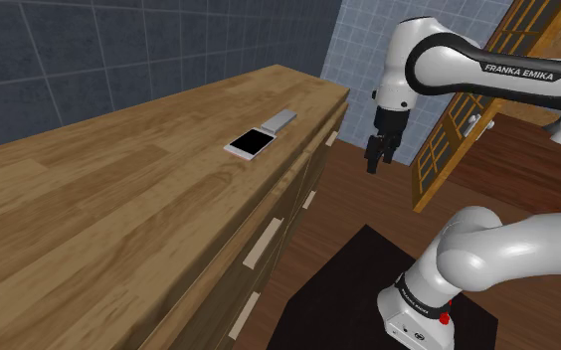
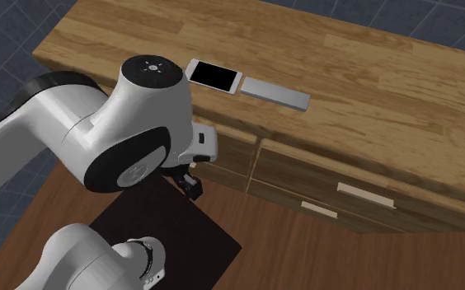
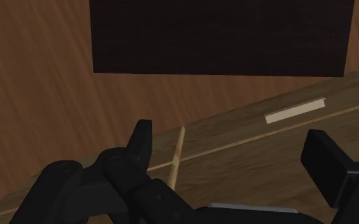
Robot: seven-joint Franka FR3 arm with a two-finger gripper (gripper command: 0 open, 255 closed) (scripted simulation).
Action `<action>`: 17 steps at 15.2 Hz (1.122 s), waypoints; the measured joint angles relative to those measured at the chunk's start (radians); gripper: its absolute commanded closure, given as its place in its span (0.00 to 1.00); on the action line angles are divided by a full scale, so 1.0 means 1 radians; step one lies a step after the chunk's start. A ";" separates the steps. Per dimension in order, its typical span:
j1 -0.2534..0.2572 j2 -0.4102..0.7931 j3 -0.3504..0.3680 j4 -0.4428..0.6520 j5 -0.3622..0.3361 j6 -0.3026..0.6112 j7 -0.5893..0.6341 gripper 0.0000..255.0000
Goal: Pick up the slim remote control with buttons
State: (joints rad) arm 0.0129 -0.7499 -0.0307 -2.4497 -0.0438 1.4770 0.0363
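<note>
- The end effector (image 1: 375, 159) hangs open off the bench's (image 1: 119, 199) front edge, over the wooden floor (image 1: 348, 214). In the wrist view its two black fingers (image 3: 140, 143) stand apart with nothing between them.
- The remote (image 1: 279, 121) lies flat on the bench top, well apart from the end effector and back from the edge the end effector has beside it. It is drawn as a slim plain grey slab, and no buttons can be made out on it.
- Just short of the remote, as seen from the end effector, lies a phone (image 1: 250, 144) with a white rim and a black screen. The two are end to end, nearly touching; whether they touch I cannot tell.
- Below the open fingers the wrist view looks along a wooden drawer front, with the floor and a dark mat (image 3: 219, 37) farther off.
- Count: one remote, one phone, one end effector with two fingers, one mat.
- One pale drawer handle shows in the wrist view, between the fingers.
</note>
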 measured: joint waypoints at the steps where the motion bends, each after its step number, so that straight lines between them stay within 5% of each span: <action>1: 0.000 0.000 0.000 0.000 0.000 0.000 0.000 0.00; 17: -0.075 0.520 0.121 0.377 0.075 0.244 0.502 0.00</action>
State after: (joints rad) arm -0.0621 -0.2299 0.0906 -2.0726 0.0311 1.7208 0.5384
